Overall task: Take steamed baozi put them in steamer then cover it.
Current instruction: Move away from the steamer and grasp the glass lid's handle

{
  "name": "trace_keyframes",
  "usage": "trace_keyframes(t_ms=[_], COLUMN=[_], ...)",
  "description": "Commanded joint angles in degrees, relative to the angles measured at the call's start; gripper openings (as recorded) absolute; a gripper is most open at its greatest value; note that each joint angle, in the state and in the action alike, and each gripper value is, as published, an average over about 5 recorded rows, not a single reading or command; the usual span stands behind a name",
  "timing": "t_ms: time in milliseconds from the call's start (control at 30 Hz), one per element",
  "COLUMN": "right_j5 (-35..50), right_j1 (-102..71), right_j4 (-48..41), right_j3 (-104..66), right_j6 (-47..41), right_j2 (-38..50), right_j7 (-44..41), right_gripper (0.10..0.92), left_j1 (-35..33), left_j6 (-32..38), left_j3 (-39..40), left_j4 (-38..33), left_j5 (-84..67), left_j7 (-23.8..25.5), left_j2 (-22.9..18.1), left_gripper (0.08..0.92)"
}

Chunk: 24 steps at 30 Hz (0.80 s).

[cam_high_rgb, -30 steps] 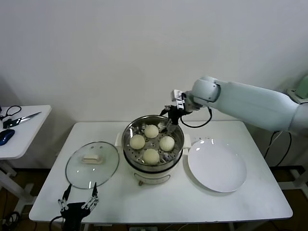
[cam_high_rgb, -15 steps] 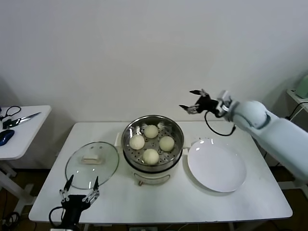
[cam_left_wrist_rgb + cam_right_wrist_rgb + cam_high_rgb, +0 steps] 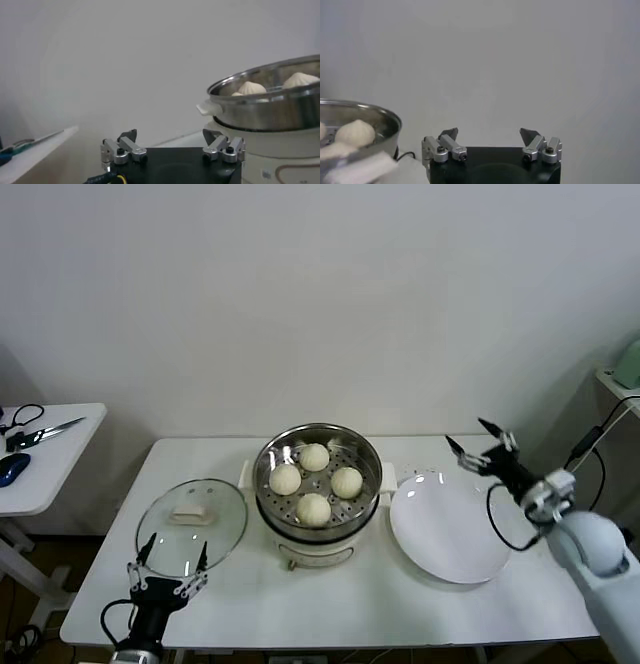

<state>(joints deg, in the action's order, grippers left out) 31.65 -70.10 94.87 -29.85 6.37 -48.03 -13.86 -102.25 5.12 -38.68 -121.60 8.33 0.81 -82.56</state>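
We have the white table (image 3: 330, 604) in front of us, and the steamer (image 3: 318, 524) stands at its middle with all four steamed baozi (image 3: 314, 508) resting on the perforated tray. To its right lies the white plate (image 3: 450, 529), bare. To its left the cover (image 3: 191, 525) lies flat on the table, handle up, so covering is the step we judge to be left.

The main risk from here is the lid pick. The white handle is low and the glass dome is smooth, so a grasp that comes in off-centre could slip and let the lid slide on the table or tip. If we carry it tilted, its steel rim could catch the steamer's rim or press on a bun, and a lid set down askew would not seat.

Our left gripper (image 3: 166, 576) sits at the near edge of the table, just on the near side of the cover, fingers spread wide and pointing away from us, holding nothing. Our right gripper (image 3: 482, 448) hangs above the far right part of the table, beyond the plate's far edge, its fingers also spread and empty, with the forearm running back toward the near right.
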Motion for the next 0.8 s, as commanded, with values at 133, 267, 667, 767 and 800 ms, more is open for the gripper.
trace_keyframes(t_ms=[133,267,667,767,800], right_j5=[-5.78,-5.31,-8.29,-8.21,-8.17], right_j1=[-22.1,-22.92,-24.62,-25.09,-25.23], right_j4=[0.25,-0.09,0.36,0.62,0.72], right_j3=[-11.68,-8.93,-6.56,-6.79,-6.91], right_j6=[19.46,19.65,21.51,21.8,21.86], right_j2=[-17.42,-19.98,-23.74,-23.93,-23.96], right_j7=[0.8,1.31,2.03,2.26,2.32], right_gripper=[0.823,0.823,0.823,0.823,0.823], left_j1=[0.74,0.24,11.45,15.31,16.49], left_j6=[2.89,3.43,5.73,4.87,4.59], left_j3=[-0.14,-0.83,-2.39,-1.83,-1.61], left_j4=[1.6,1.65,20.64,26.64,28.75], left_j5=[8.82,22.65,58.69,61.49,61.9], left_j7=[-3.02,-9.58,-19.55,-19.66,-19.68], left_j2=[1.62,4.32,11.2,11.14,11.11], left_gripper=[0.823,0.823,0.823,0.823,0.823])
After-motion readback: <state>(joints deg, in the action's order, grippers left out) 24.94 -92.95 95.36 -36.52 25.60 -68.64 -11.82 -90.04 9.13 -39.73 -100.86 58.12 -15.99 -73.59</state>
